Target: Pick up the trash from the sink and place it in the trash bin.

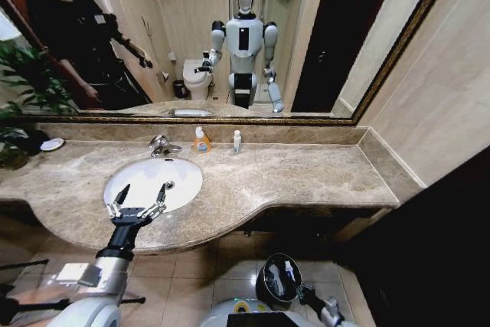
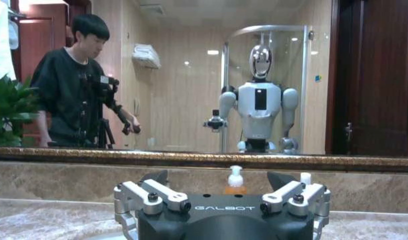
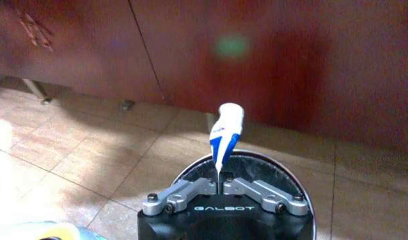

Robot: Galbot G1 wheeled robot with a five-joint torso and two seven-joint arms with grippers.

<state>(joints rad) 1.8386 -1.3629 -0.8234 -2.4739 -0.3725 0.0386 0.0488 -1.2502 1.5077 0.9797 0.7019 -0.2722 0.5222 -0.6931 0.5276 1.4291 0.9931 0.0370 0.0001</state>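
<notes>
Here right pincer (image 3: 221,186) clenched on blue-white tube (image 3: 225,131), poised over trash bin (image 3: 277,172) on floor for drop. Left pincer (image 1: 140,197) spread over sink (image 1: 187,175) near worktop front edge, ready to reach in.

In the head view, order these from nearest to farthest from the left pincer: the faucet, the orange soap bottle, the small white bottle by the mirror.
The left pincer hangs open over the sink.
1. Faucet, at the sink's back rim.
2. Orange soap bottle, to the faucet's right.
3. Small white bottle, farther right along the mirror ledge.
</notes>
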